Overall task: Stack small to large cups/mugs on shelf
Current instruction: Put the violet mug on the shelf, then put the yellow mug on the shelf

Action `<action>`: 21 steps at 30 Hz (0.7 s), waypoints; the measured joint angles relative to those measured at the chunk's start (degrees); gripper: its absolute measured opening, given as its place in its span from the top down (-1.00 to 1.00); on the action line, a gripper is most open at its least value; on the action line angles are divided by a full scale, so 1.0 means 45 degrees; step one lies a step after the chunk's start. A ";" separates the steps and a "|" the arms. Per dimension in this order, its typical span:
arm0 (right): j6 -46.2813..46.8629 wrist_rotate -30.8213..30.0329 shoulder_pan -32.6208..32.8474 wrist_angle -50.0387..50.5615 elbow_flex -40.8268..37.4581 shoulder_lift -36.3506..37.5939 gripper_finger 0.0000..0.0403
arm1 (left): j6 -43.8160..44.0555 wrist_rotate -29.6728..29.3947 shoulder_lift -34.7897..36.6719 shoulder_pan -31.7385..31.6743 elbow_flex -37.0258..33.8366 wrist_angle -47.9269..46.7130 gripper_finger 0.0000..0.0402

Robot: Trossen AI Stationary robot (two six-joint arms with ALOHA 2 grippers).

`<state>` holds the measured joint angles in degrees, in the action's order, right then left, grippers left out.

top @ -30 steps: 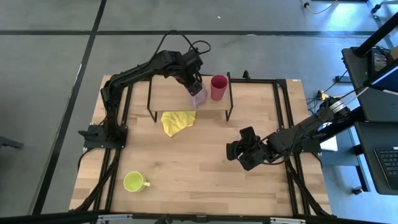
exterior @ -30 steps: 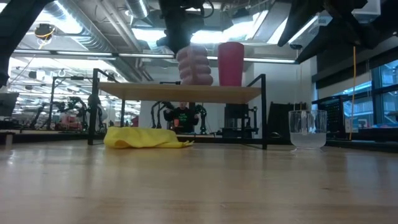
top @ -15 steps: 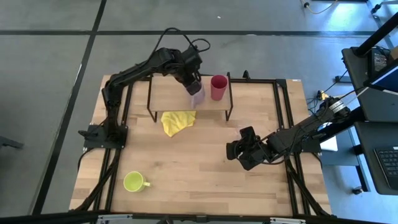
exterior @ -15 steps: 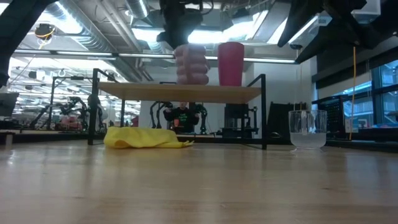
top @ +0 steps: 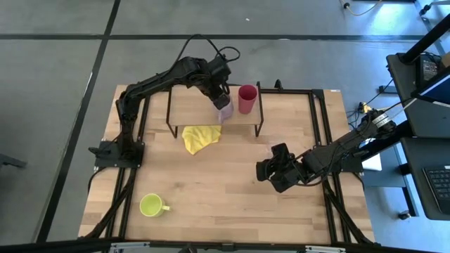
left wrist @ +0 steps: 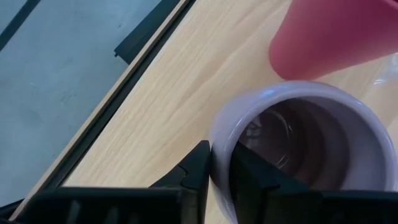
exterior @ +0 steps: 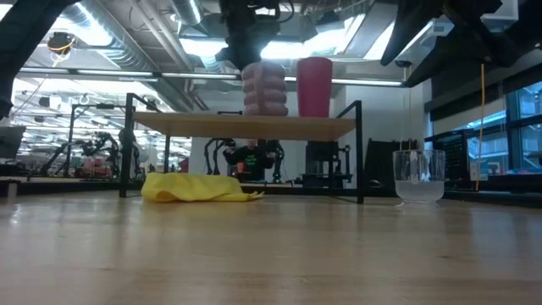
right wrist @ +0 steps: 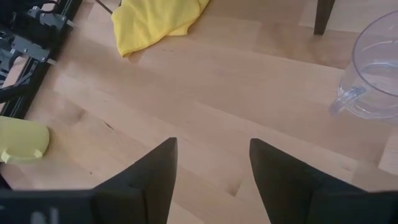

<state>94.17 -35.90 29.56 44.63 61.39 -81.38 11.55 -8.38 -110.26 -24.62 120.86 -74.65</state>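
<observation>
1. Table point(top: 232, 204): pale wooden planks with visible grain are lying inside a black metal frame.
2. Lime-yellow mug point(top: 150, 205): a round, glossy mug is sitting upright near the table's front left, its handle pointing right, well apart from everything else. A blurred part of it is showing at the edge of the right wrist view point(right wrist: 22, 147).
3. Yellow cloth point(top: 199, 137): soft fabric is lying crumpled on the table, just in front of the shelf and partly under its front edge point(exterior: 199, 188).
4. Shelf point(top: 190, 107): a narrow, light wooden board is standing on thin black metal legs at the back of the table.
5. Left gripper point(top: 221, 100): it is reaching over the shelf, its dark fingers point(left wrist: 198, 168) pinching the rim of the lilac mug point(top: 223, 110), one inside the wall and one outside.
6. Lilac mug, low view point(exterior: 264, 88): ribbed, bulging sides; its base is sitting on or just above the board, and I cannot tell which. The inside is smooth and glossy point(left wrist: 311, 146).
7. Red cup point(top: 247, 98): a taller, plain, slightly tapered cup is standing upright on the shelf, just right of the lilac mug.
8. Clear glass point(right wrist: 379, 71): a transparent handled vessel point(exterior: 418, 175) is standing on the table, right of the shelf.
9. Right gripper point(top: 271, 171): it is hovering low over the table's right-centre, fingers point(right wrist: 152, 177) spread apart and holding nothing.
</observation>
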 joint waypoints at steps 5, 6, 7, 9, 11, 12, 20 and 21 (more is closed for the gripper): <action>-0.0025 0.0015 0.0000 0.0038 0.0000 0.0000 -0.01 | -0.0008 0.0132 0.0000 0.0103 0.0000 0.0452 0.62; -0.0024 0.0015 0.0000 0.0048 0.0000 0.0000 -0.01 | -0.0023 0.0135 0.0000 0.0140 0.0000 0.0633 0.59; -0.0027 0.0015 0.0000 0.0059 0.0000 0.0000 -0.01 | -0.0032 0.0145 0.0008 0.0158 0.0000 0.0734 0.57; -0.0028 0.0024 0.0005 0.0085 0.0000 0.0000 -0.01 | -0.0031 0.0162 0.0075 0.0169 0.0000 0.0617 0.53; -0.0029 0.0094 0.0005 0.0130 0.0000 0.0000 -0.01 | -0.0030 0.0137 0.0117 0.0118 0.0010 0.0570 0.50; -0.0029 0.0109 0.0005 0.0180 0.0000 0.0000 -0.01 | -0.0030 0.0100 0.0117 0.0098 0.0010 0.0490 0.50; -0.0029 0.0115 0.0005 0.0373 0.0000 0.0000 -0.01 | -0.0142 -0.0587 0.0517 0.0002 0.0005 0.0284 0.50; -0.0029 0.0115 0.0005 0.0376 0.0000 0.0000 -0.01 | -0.0170 -0.0675 0.0610 -0.0032 0.0005 0.0267 0.50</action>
<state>94.04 -35.38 29.58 46.32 61.39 -81.38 10.79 -11.42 -107.51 -24.77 120.88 -73.45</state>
